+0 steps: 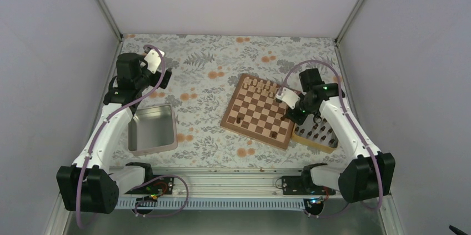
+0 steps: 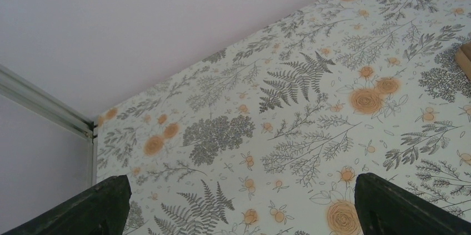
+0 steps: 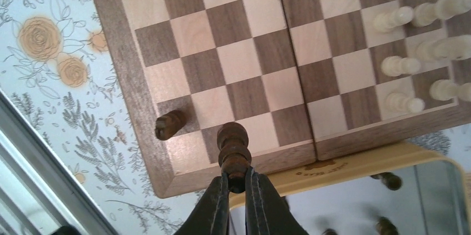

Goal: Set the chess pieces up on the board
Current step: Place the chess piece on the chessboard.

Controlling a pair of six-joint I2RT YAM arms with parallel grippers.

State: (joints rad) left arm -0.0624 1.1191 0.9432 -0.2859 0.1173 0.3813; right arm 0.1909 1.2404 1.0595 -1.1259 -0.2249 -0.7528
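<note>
Dark brown held piece (image 3: 233, 149): gripped at one end by the right claw (image 3: 236, 182), the rest sticking out past the fingertips. It hangs over the board's right edge, about midway along it. Whether it touches the wood cannot be told.
Right claw: closed tight on the held piece, its two fingers (image 3: 214, 207) pressing from either side.
Left claw (image 2: 241, 182): open, fingers wide apart with nothing between them, raised above the far left part of the worktop (image 2: 289, 107).
Board (image 1: 258, 114): checked light and dark brown wood with a brown border. It lies right of the worktop's middle, a little askew to the worktop's edges.
Corner piece (image 3: 169, 124): dark brown, standing on a dark square in the row along the board's near edge. It is just in from the near right corner, near the held piece but apart from it.
Second dark piece (image 1: 239, 118): standing alone near the board's near left corner.
Cream pieces (image 3: 414, 21): pale wood, gathered in two rows along the board's far edge.
Tray (image 1: 311, 144): grey metal with a yellow rim, just beside the board's right edge, toward the worktop's right edge.
Tray pieces (image 1: 320, 129): dark brown, standing inside the tray, partly hidden by the right arm.
Tin (image 1: 151, 129): grey metal, by the worktop's left edge toward the near side, well apart from the board.
</note>
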